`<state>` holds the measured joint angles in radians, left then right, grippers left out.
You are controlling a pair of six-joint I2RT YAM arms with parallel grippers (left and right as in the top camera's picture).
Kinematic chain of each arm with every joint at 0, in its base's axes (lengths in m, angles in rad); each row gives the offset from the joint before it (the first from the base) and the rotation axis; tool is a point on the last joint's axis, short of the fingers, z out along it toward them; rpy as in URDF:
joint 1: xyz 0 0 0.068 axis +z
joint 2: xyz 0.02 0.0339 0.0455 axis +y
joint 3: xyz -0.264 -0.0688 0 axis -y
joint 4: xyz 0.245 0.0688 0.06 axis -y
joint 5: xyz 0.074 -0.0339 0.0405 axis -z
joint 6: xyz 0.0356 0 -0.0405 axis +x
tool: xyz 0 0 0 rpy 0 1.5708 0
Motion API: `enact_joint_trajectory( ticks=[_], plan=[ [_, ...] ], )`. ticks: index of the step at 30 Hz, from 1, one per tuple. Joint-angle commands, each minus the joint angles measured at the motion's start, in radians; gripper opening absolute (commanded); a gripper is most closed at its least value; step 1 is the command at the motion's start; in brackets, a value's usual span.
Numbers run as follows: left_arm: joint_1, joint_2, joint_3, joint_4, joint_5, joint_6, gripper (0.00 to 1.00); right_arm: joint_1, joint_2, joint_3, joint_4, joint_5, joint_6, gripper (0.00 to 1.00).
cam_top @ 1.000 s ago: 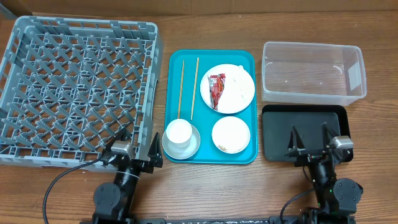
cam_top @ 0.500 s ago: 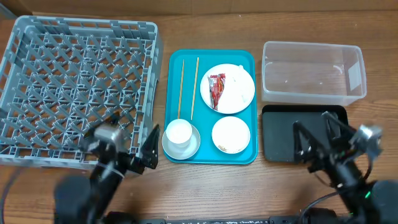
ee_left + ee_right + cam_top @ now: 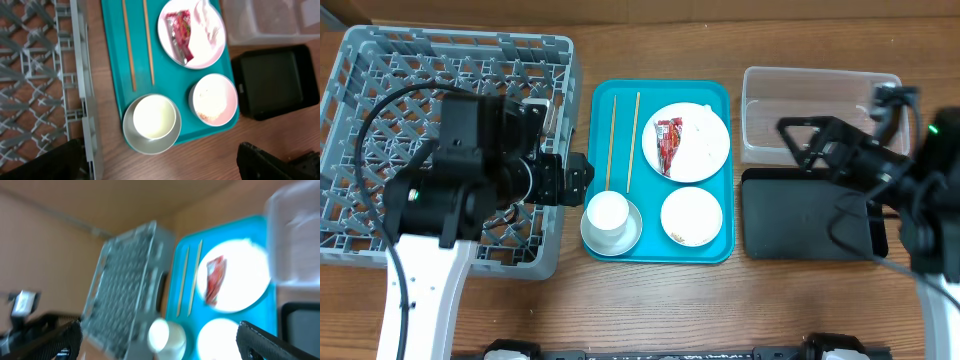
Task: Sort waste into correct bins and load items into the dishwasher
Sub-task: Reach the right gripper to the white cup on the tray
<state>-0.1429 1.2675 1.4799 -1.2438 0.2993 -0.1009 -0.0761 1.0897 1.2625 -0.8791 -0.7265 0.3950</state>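
Left arm (image 3: pixel 470 185) covers part of the rack (image 3: pixel 470 60); right wrist view blurred.

overhead: fixed, looks straight down on the desk (image 3: pixel 650 300), far enough back to frame dish rack (image 3: pixel 450 60), teal tray (image 3: pixel 660 90), clear tub (image 3: pixel 810 90) and black tray (image 3: pixel 790 215) together. left wrist: also looks down, closer, over the teal tray, rack edge at left, black tray at right. right wrist: blurred, tilted, looks across from the tub side toward the rack. all three share the teal tray and the white plate (image 3: pixel 710 160).
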Motion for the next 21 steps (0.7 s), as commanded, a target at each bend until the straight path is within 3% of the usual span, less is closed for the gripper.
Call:
enact_joint_trajectory(
  ticks=[1, 3, 5, 9, 17, 21],
  plan=[
    [0.008, 0.027, 0.030, -0.004, -0.102, -0.053, 1.00, 0.153, 0.069, 0.024, -0.033, -0.022, -0.010, 1.00],
    [0.009, 0.026, 0.031, 0.006, -0.138, -0.093, 1.00, 0.283, 0.113, 0.024, -0.062, 0.138, 0.038, 1.00],
    [0.020, 0.018, 0.043, 0.010, -0.153, -0.127, 1.00, 0.522, 0.194, 0.023, -0.078, 0.416, 0.144, 1.00],
    [0.064, -0.002, 0.069, -0.014, -0.153, -0.158, 1.00, 0.743, 0.309, 0.023, -0.054, 0.665, 0.273, 0.94],
    [0.230, -0.047, 0.089, -0.030, -0.019, -0.178, 1.00, 0.848, 0.555, 0.023, 0.098, 0.700, 0.290, 0.75],
    [0.262, -0.047, 0.088, -0.039, 0.064, -0.104, 1.00, 0.851, 0.642, 0.023, 0.167, 0.672, 0.269, 0.66]
  ],
)
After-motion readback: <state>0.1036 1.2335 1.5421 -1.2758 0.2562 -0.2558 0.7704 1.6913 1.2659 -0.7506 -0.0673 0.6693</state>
